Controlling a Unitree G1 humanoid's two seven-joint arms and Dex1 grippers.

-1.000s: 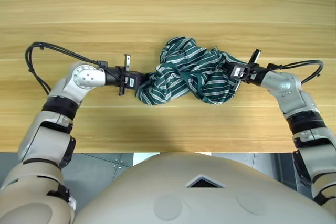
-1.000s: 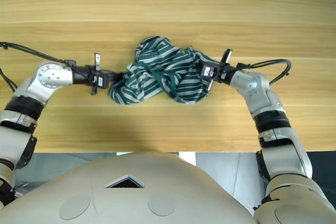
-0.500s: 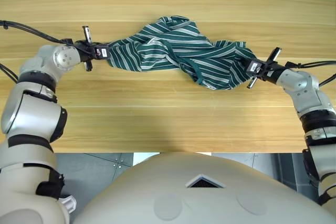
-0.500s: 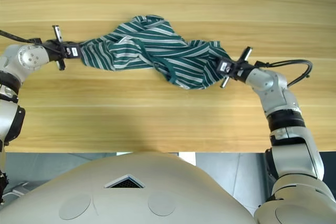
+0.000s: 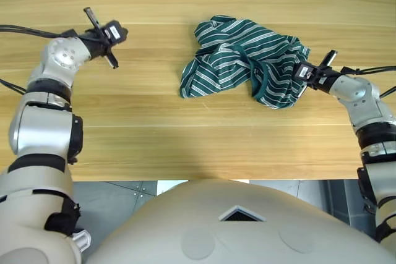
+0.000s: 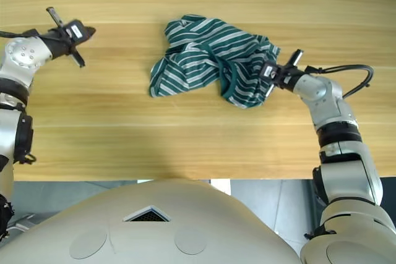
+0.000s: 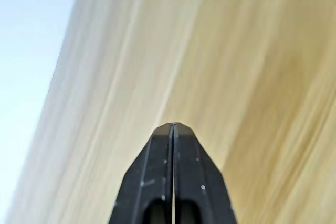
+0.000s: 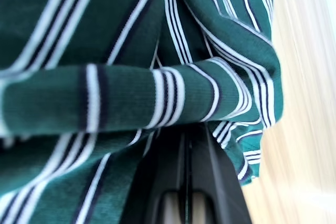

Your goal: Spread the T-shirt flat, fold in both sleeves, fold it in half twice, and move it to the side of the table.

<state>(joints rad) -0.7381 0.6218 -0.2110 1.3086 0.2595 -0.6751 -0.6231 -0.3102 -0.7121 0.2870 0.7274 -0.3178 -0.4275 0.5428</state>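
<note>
My left jaws are on the left side, and they are clenched. In the left wrist view the two black tips press together with nothing between them. They hang over the left part of the counter [image 5: 185, 140], well in from its left edge. I cannot tell whether they touch the wood. A black cable [image 5: 25, 29] goes from that wrist toward the counter's left edge.

The shirt [image 5: 244, 60] is well apart from the left jaws. It lies on the counter, a little right of the middle and well back from the near edge. It is green with white and dark stripes. It is not flat but crumpled in a heap with many folds. Its right lower part points toward the near edge and lies lower than the rest. A plain green ribbed band curves through the right part of the heap.

My right jaws are at the right side of the heap, and they are clenched on the shirt. In the right wrist view the two fingers stand together and run in under a striped fold, which hides their tips. A second cable [image 5: 377, 69] loops from the right wrist toward the counter's right edge.
</note>
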